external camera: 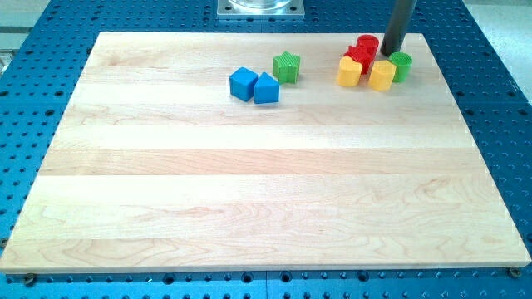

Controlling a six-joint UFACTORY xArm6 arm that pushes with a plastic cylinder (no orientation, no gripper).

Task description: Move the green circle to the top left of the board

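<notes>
The green circle stands near the view's top right of the wooden board, touching a yellow block on its left. My tip stands just to the upper left of the green circle, between it and the red blocks. Another yellow block lies left of the first, below the red ones. A green star and two blue blocks lie near the top middle.
The board lies on a blue perforated table. A metal mount shows at the view's top middle, beyond the board's edge.
</notes>
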